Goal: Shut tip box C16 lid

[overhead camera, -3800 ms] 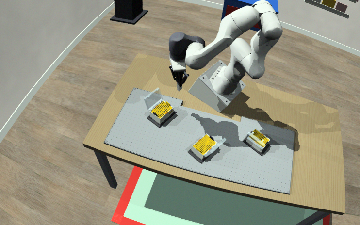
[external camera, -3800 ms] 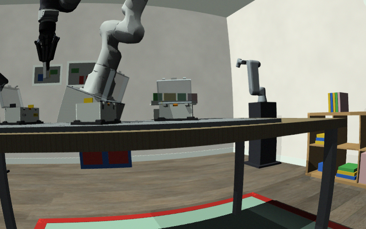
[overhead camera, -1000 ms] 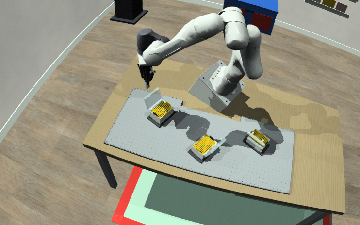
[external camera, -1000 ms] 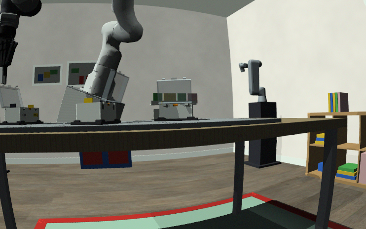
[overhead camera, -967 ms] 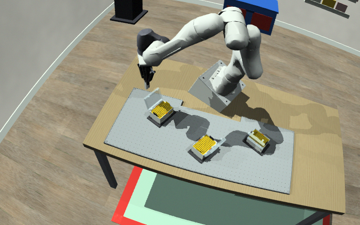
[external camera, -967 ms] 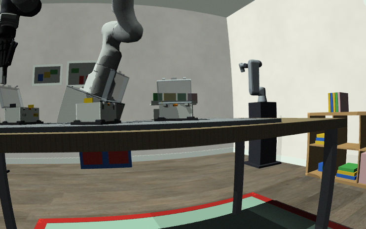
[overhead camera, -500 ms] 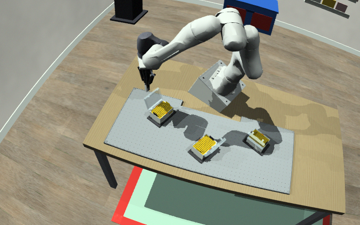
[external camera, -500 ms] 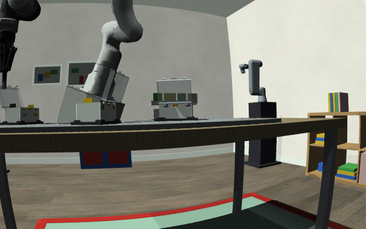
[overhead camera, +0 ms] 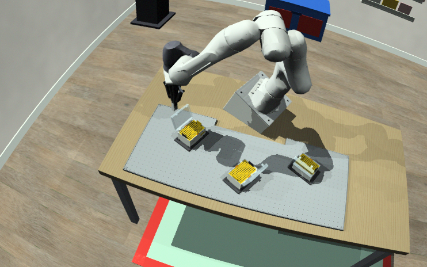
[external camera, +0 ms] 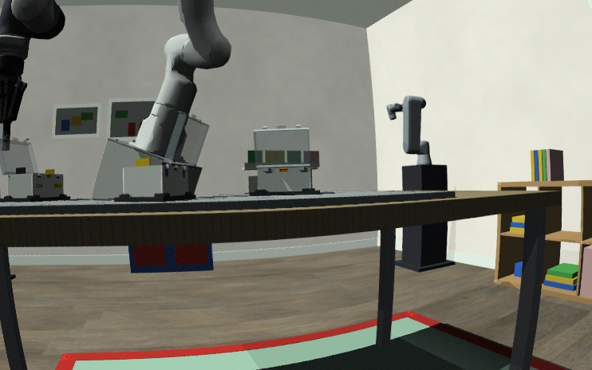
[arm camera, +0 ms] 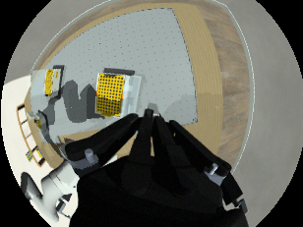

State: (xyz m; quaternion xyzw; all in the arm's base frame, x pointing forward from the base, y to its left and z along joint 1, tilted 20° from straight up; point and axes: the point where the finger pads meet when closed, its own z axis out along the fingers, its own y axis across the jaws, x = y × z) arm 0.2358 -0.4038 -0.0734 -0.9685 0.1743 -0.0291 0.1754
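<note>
Three white tip boxes with yellow tips sit on dark holder plates on the grey mat. The left box (overhead camera: pixel 190 132) has its clear lid (overhead camera: pixel 182 117) standing open and nearly upright. In the low side view its white sticker (external camera: pixel 39 186) looks like C16, though it is small. My gripper (overhead camera: pixel 175 106) is shut and empty, pointing down. Its tips are behind the lid, just below its top edge, and I cannot tell whether they touch. The gripper shows in the low side view (external camera: pixel 5 132) and in the wrist view (arm camera: pixel 150 116), above this box (arm camera: pixel 111 92). The middle box (overhead camera: pixel 242 172) and right box (overhead camera: pixel 305 165) have open lids.
My base block (overhead camera: pixel 256 107) stands on the table behind the mat. The mat's far left corner and the table's left edge (overhead camera: pixel 125 125) lie close to the gripper. A black pedestal (overhead camera: pixel 152 12) and a blue cabinet (overhead camera: pixel 298 18) stand on the floor beyond.
</note>
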